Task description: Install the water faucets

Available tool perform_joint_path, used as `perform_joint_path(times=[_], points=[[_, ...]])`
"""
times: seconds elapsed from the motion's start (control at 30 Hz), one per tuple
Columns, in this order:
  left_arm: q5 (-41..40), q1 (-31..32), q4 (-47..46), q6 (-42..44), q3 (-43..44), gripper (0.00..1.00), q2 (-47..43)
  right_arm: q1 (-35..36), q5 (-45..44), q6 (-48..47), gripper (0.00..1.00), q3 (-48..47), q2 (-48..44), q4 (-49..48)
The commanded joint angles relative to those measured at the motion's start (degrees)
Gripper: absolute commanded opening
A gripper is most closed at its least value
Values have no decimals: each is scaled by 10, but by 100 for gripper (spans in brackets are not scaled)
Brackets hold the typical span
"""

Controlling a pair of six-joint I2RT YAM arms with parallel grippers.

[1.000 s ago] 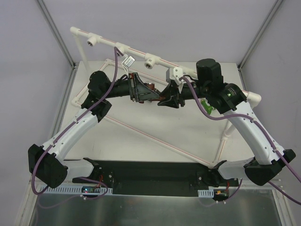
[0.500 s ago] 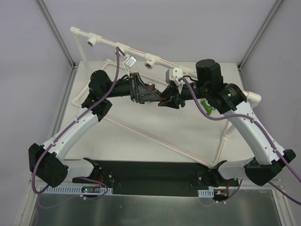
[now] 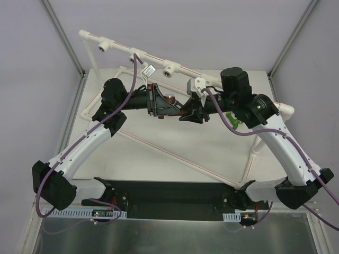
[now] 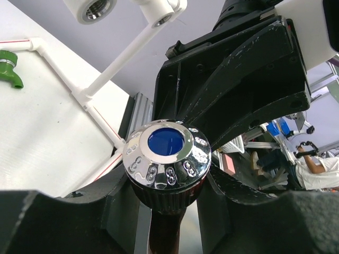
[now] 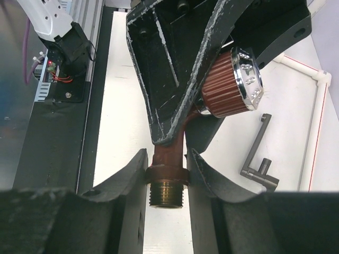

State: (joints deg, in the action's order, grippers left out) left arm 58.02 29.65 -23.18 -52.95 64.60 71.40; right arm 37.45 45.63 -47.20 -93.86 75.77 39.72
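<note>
A red-brown water faucet hangs in the air between both grippers, below the white pipe frame. My right gripper is shut on the collar just above its brass threaded end. My left gripper is shut on the smooth body under the shiny knob with the blue centre. In the right wrist view the knob sticks out past the left gripper's black fingers. A green faucet lies on the table; in the top view the green faucet is mostly hidden by the right arm.
The frame's rail carries round metal-lined sockets, and one socket shows close above the left wrist. A grey bent handle piece lies on the white table. White pipes with red lines border the table.
The left wrist has shifted slightly to the right and turned a little on the faucet. The right arm and the faucet have stayed in place.
</note>
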Motion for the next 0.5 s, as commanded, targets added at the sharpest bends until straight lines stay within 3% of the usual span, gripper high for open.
perform_joint_path(times=[0.0,0.07,0.13,0.17,0.2,0.3,0.4,0.47], points=[[32,17,1,24,19,0,-17,-3,-19,-11,2,-7,-9,-51],[16,17,13,44,18,0,-24,-3,-24,-9,2,-6,-10,-51],[-1,16,41,74,18,0,-36,-3,-27,-7,16,-4,-12,-50],[-20,15,50,85,17,0,-42,-3,-33,-4,24,-4,-13,-48],[-29,14,69,106,15,0,-51,-4,-36,-3,45,-4,-15,-47],[-67,6,92,140,6,0,-74,-4,-55,0,72,0,-22,-44],[-100,-12,101,169,-10,0,-100,-4,-88,1,85,3,-33,-43],[-120,-27,121,187,-21,0,-120,-7,-115,1,88,3,-37,-38]])
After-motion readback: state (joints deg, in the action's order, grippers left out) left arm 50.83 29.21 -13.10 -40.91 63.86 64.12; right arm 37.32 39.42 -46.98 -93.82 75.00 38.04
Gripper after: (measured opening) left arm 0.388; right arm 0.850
